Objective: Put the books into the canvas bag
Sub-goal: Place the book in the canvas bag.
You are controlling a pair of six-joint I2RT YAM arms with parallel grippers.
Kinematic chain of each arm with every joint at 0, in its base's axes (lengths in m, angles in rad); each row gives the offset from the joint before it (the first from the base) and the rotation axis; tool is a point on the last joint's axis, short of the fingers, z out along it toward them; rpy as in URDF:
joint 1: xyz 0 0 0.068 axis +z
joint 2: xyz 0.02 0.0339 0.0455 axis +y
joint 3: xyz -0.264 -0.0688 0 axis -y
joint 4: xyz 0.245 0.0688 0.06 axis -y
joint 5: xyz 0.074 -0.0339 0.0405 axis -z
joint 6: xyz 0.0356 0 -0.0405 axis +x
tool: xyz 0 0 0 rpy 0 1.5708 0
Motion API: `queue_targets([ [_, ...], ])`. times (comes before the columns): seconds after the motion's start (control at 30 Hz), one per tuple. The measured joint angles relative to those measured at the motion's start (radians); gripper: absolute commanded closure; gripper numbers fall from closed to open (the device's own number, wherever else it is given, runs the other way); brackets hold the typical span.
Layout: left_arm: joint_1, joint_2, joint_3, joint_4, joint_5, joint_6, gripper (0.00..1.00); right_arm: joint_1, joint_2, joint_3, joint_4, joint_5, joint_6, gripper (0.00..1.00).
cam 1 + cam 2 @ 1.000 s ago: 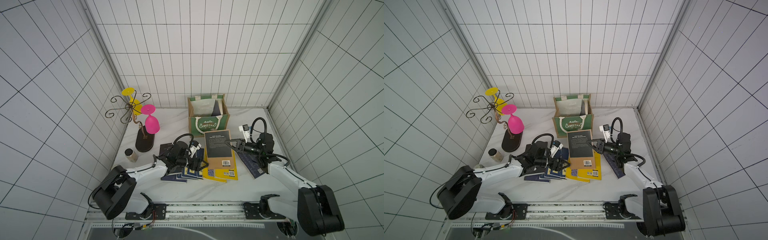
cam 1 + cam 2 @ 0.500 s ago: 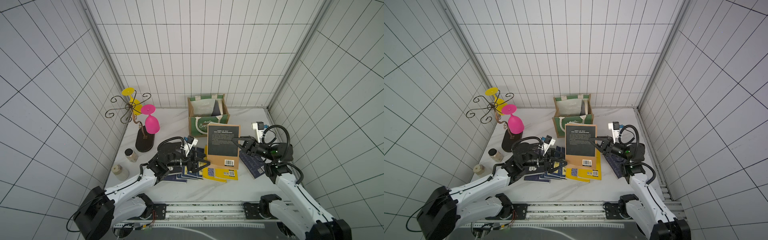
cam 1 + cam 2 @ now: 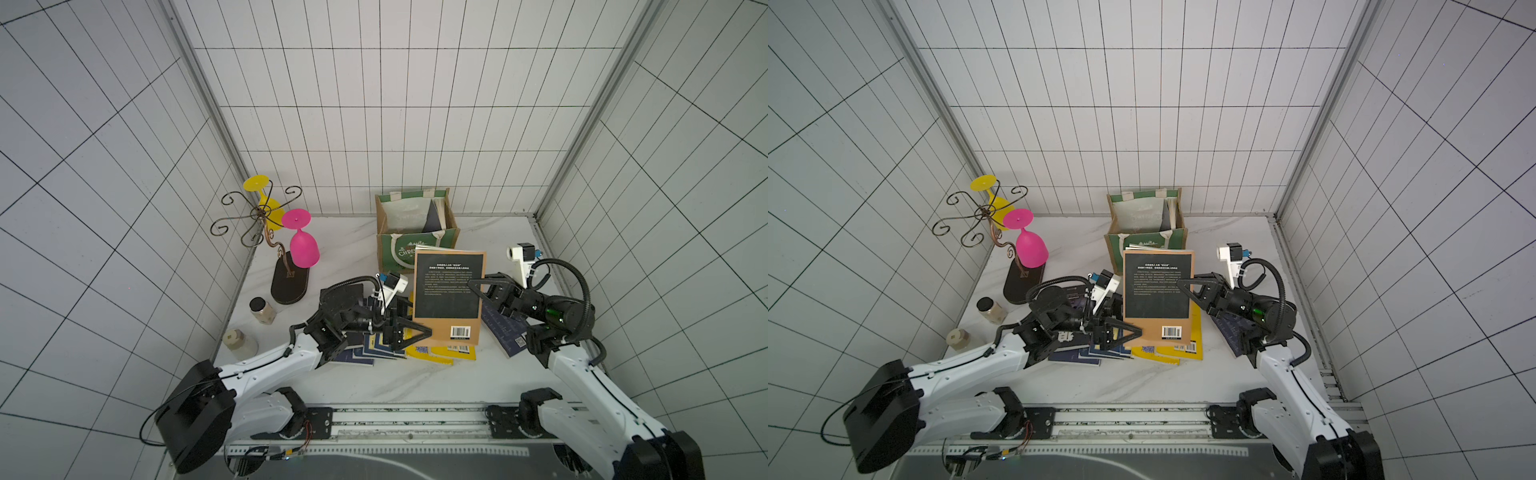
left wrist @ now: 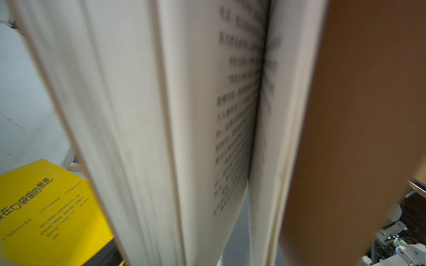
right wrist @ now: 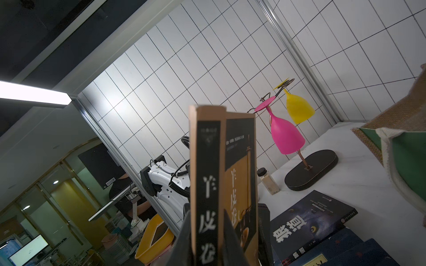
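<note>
Beyond the far end of the raised tan-and-black book (image 3: 449,291), whose long axis points at it, stands the canvas bag (image 3: 398,252); the right tool (image 3: 478,289) pinches the book's spine, the left tool (image 3: 411,334) gapes spread by its fanning fore-edge

Stand: wire stand (image 3: 289,286), dark oval base;
Goblets: pink goblet (image 3: 304,249), yellow goblet (image 3: 270,212) — hung upside down;
Jars: black-lidded jar (image 3: 262,311); pale-lidded jar (image 3: 240,343)

Left wrist cam is pretty much all held book (image 4: 207,115), page print too smeared to read, and the yellow book (image 4: 46,207) runs off the frame edge. In a top view that book covers half the lettering on the bag (image 3: 392,249).
</note>
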Motion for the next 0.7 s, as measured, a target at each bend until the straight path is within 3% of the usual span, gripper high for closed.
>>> queue_targets([
  [0.1, -0.003, -0.001, 0.0, 0.021, 0.002, -0.024, 0.71, 0.0, -0.012, 0.0, -0.048, 0.003, -0.041, 1.0],
  [0.13, -0.003, -0.006, 0.0, 0.02, 0.0, -0.025, 0.81, 0.0, -0.02, 0.0, -0.082, 0.005, -0.068, 1.0],
  [0.2, -0.002, -0.026, 0.0, 0.004, -0.006, -0.022, 0.92, 0.0, -0.034, 0.0, -0.146, 0.012, -0.119, 1.0],
  [0.37, -0.008, -0.112, 0.001, -0.13, -0.037, 0.021, 0.97, 0.01, -0.043, 0.0, -0.245, 0.024, -0.196, 1.0],
  [0.47, -0.01, -0.151, 0.018, -0.247, -0.056, 0.068, 0.96, 0.013, -0.047, 0.002, -0.309, 0.007, -0.237, 0.98],
  [0.7, 0.0, -0.168, 0.187, -0.672, -0.062, 0.264, 1.0, 0.003, -0.071, 0.023, -0.512, -0.077, -0.361, 0.55],
])
